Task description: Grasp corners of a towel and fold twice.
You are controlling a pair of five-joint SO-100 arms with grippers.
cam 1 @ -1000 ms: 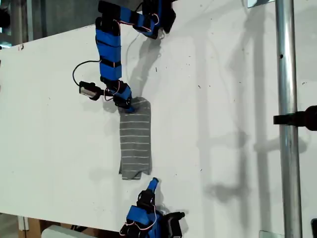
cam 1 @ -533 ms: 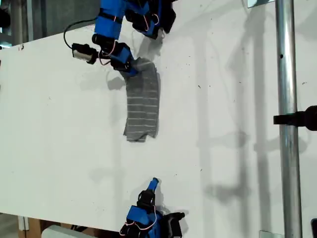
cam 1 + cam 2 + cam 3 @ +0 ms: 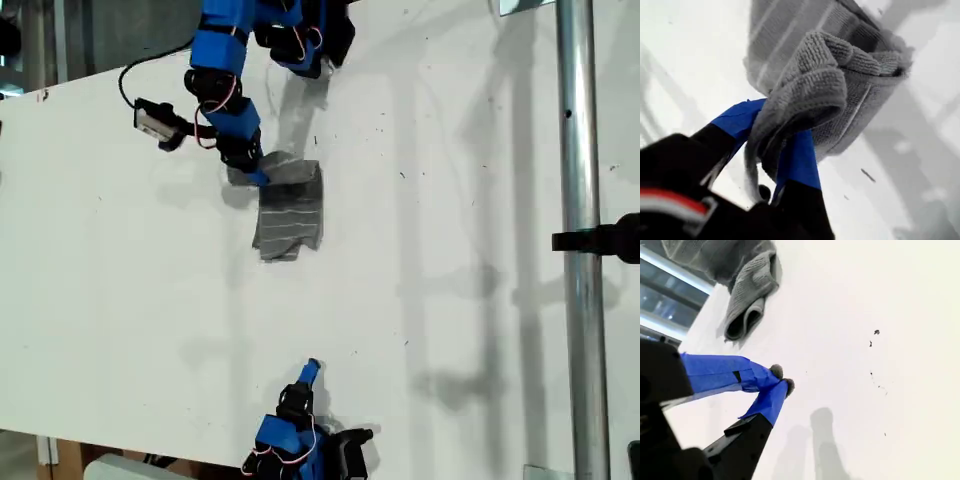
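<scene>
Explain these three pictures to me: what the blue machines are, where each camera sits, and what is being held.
The blue things are two small robot arms on a white table. The exterior view looks at the table from off the arms. Each of the other two pictures comes from a camera riding on one arm's pincer. My first pincer, at the top of the exterior view, is clamped on a bunched edge of the grey striped towel, which lies partly folded. My second pincer, at the bottom of the exterior view, is closed on nothing, apart from the towel. A metal pole stands at the exterior view's right.
</scene>
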